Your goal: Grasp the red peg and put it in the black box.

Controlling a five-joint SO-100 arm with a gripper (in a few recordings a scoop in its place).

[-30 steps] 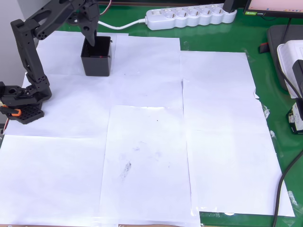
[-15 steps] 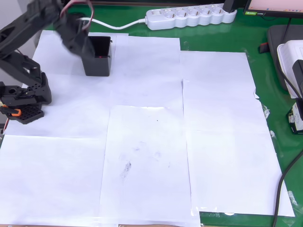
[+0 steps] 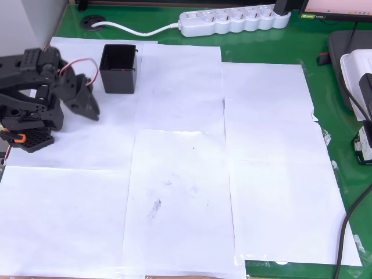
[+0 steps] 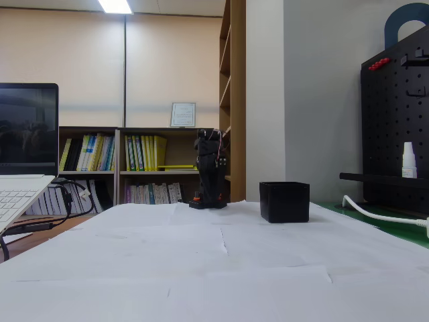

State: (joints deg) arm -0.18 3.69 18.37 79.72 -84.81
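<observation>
Since earlier: tool (image 3: pixel 87 106) withdraws from above black box (image 3: pixel 119 78) toward arm base | now lower-left of box, apart | jaw state: cannot tell | red speck visible in box, maybe the red peg (image 3: pixel 123 69)

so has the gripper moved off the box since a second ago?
Yes. In the overhead view the gripper has pulled out of the black box and swung down-left, now beside the arm's base, clear of the box, which sits where it was.

Black box (image 3: pixel 119 70), tiny red dot inside near its front wall. Black arm (image 3: pixel 35 93), orange bit on base, red and white wires. White paper sheets (image 3: pixel 180 174) over green table (image 3: pixel 325 87). White power strip (image 3: pixel 235 20) at far edge. Black pegboard (image 4: pixel 395 127).
</observation>
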